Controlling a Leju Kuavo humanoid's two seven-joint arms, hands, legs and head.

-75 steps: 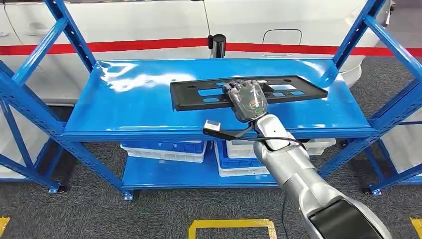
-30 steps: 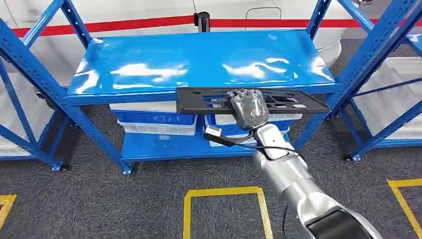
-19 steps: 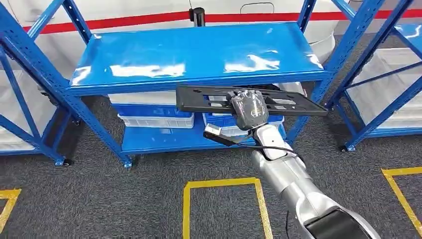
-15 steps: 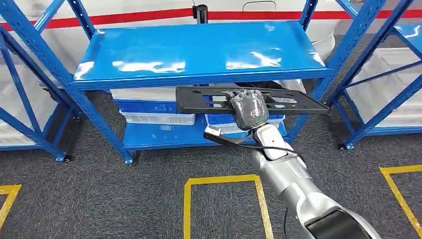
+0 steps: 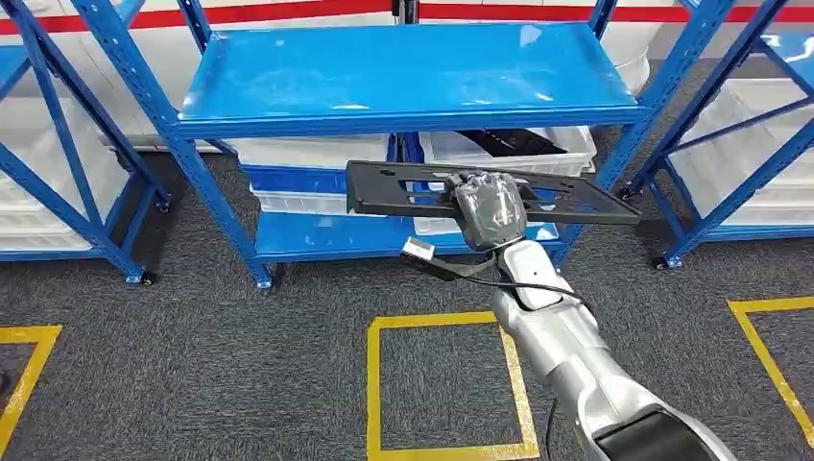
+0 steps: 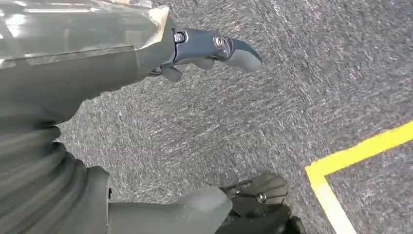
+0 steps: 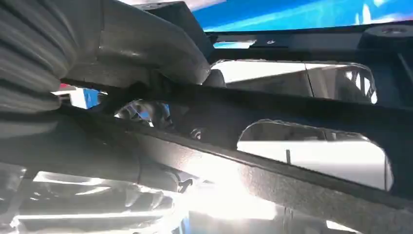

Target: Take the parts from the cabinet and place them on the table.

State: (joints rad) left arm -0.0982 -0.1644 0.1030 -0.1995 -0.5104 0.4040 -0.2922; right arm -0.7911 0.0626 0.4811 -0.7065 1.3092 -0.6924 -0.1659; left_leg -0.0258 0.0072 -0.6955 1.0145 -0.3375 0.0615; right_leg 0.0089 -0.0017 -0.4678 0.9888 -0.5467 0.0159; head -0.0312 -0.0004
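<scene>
- Right hand (image 5: 490,206) clamped on the black slotted panel (image 5: 403,187), gripping near mid-length. Judged reason: a centre grip keeps a long flat part balanced, and it does sit close to level.
- Panel is clear of the blue rack (image 5: 403,72), hanging in the air in front of the lower shelf (image 5: 317,238), over the grey carpet (image 5: 192,355). Top shelf is bare.
- Right wrist view: thumb (image 7: 160,53) lies on one face of the panel (image 7: 311,185), pinning it across a bar between the cutouts.
- Left hand (image 6: 209,48) hangs over the carpet, holding nothing, fingers loosely curled but apart.
- White bins (image 5: 518,149) on the lower shelf hold more dark parts.
- Bench not visible here; pick looks done, carry and placement remain.
- Risk: the long ends could clip a rack upright (image 5: 662,96) during a turn.
</scene>
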